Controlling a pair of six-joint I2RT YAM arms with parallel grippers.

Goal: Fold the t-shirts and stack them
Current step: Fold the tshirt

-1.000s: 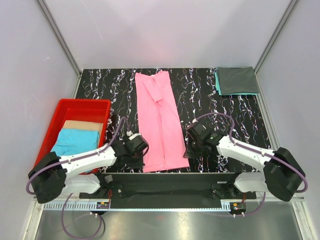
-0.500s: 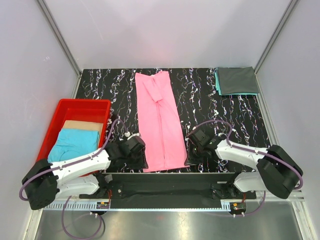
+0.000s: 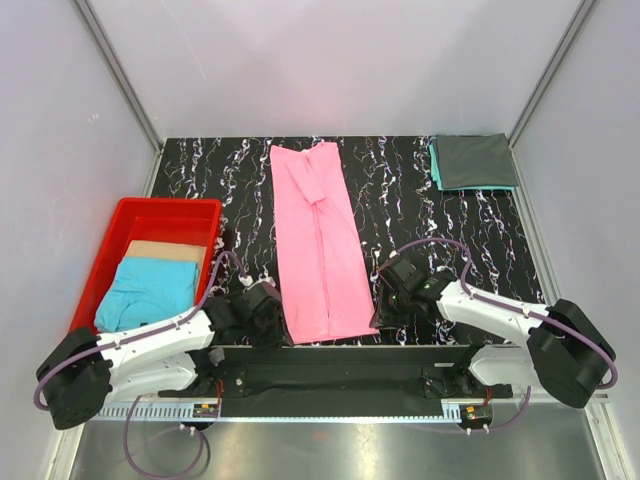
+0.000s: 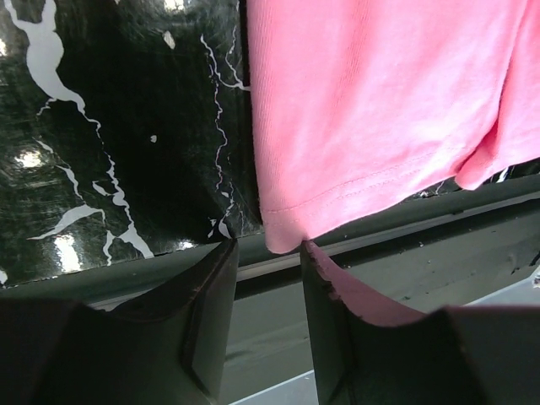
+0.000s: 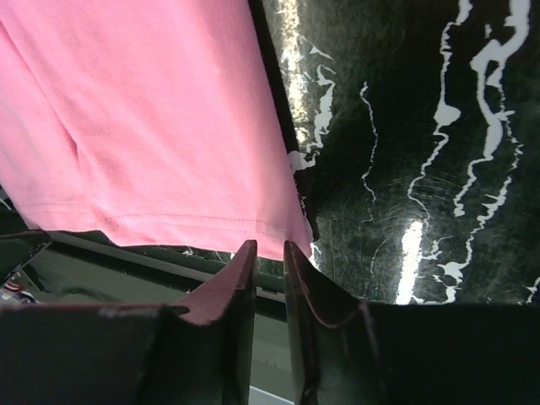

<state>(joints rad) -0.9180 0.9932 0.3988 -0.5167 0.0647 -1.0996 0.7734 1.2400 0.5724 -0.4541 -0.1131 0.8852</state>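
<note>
Tabletop (image 3: 400, 200) of black veined marble, pale walls (image 3: 350, 70) around, holds pink t-shirt (image 3: 318, 250); left pincer (image 4: 268, 246) and right pincer (image 5: 269, 246) parted, empty.

The left gripper (image 4: 270, 246) has its 2 fingers apart. The pink t-shirt's (image 4: 380, 101) hem corner lies at the gap between their tips, on the black marbled table (image 4: 126, 126).

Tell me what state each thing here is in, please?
Bright pink cloth t-shirt: folded into a long strip, flat on the table.
Dark grey cloth t-shirt: folded, stacked on a folded teal one.
Red plastic bin: holding light blue cloth and tan cloth.
Left end effector: open, at the pink hem.
Right end effector: slightly open, empty.
</note>
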